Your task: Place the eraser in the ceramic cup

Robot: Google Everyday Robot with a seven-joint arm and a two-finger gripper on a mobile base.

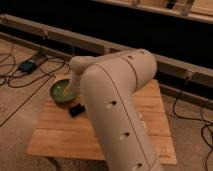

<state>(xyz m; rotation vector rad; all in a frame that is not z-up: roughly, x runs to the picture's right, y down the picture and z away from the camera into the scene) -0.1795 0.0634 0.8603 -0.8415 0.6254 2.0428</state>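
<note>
On the floor at far left lie dark cables (pixel 20 80) and 1 small blue box (pixel 27 65). Next comes the wooden table (pixel 55 135), with the green bowl (pixel 58 93) at its back-left corner. The gripper (pixel 71 93) hangs at the end of the pale forearm, low over the bowl's right rim. Its jaws are spread wide and grip nothing.

Just to the right and nearer the camera, the eraser (pixel 76 110) lies flat on the boards. It sits close to the bowl but apart from it, and is not in contact with the gripper. Further right, the robot arm (pixel 120 105) fills the middle of the view and hides much of the tabletop. The ceramic cup is not visible anywhere — it may stand behind the arm, but that is only a guess.

The eraser looks like 1 light, stiff little block, probably rubbery enough not to slip and in no danger of breaking. Because it lies so low, the fingers would have to come down almost to the wood. My judgement is that the best hold is across its 2 long sides, near the middle, so it does not swing or twist when lifted — the cup's glossy wall is the fragile part to mind later.
</note>
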